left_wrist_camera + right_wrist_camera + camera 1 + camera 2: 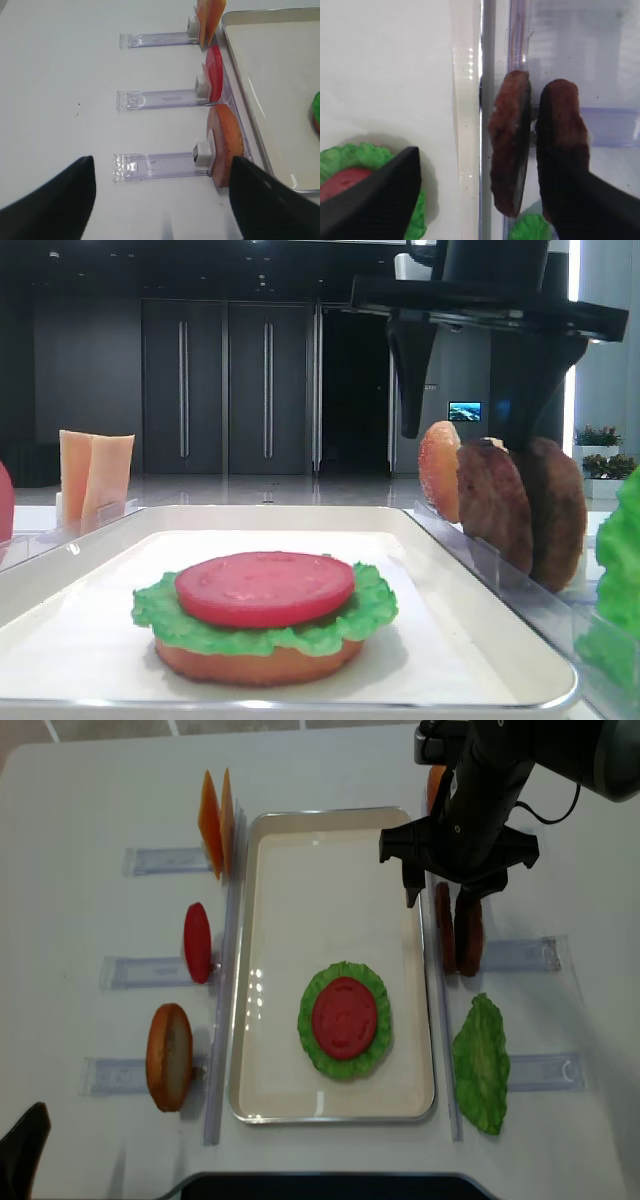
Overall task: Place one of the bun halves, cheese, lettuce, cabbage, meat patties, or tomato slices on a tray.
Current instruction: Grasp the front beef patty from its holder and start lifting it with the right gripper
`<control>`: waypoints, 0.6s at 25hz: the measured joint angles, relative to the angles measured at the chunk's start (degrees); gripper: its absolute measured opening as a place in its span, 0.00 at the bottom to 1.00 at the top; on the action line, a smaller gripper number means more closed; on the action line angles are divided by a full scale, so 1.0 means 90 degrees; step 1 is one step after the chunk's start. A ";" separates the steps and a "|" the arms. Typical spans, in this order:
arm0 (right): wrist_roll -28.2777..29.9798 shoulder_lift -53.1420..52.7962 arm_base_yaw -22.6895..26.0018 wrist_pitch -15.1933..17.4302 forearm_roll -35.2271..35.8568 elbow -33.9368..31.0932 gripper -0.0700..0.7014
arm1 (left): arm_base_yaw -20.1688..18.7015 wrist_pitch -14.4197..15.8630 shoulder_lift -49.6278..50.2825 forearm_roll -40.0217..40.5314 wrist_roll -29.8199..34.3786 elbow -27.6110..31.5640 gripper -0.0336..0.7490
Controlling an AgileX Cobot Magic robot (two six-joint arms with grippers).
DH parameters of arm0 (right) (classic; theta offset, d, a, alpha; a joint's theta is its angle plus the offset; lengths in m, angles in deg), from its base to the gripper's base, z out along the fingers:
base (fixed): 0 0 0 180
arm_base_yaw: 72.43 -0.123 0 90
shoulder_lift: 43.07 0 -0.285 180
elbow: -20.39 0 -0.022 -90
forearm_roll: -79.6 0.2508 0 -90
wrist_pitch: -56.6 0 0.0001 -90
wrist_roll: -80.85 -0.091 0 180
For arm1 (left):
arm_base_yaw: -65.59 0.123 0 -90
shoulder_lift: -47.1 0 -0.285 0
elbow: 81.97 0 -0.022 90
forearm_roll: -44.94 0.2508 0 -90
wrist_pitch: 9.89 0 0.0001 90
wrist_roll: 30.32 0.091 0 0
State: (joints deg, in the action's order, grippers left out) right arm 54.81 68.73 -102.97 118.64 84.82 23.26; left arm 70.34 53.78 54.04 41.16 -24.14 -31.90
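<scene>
On the cream-white tray (320, 890) lies a stack: a bun half (250, 665), lettuce (165, 618) and a tomato slice (345, 1015) on top. Two meat patties (443, 928) (468, 935) stand on edge in a clear rack just right of the tray. My right gripper (440, 898) hangs open over them. In the right wrist view its jaws straddle the nearer patty (510, 145), and the right finger (590, 205) overlaps the second patty (562, 125). My left gripper (160, 167) is open over bare table, near a standing bun half (227, 142).
Left of the tray, clear racks hold cheese slices (215, 820), a tomato slice (198, 942) and a bun half (170, 1055). On the right are another bun half (435, 785) and a lettuce leaf (480, 1065). The left gripper (25, 1135) sits at the front left corner.
</scene>
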 joint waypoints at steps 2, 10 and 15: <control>-0.0014 0.0014 -0.0008 -0.0014 -0.0007 0.0000 0.75 | 0.0000 0.0000 0.0000 0.0000 0.0000 0.0000 0.86; -0.0020 0.0432 -0.0074 0.0002 -0.0013 0.0005 0.75 | 0.0000 0.0000 0.0000 0.0000 0.0000 0.0000 0.86; -0.0020 0.0480 -0.0088 0.0022 -0.0150 0.0005 0.69 | 0.0000 0.0000 0.0000 0.0000 0.0000 0.0000 0.86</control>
State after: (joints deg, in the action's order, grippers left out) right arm 54.63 73.05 -103.76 118.84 83.48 23.31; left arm 70.34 53.78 54.04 41.16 -24.14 -31.90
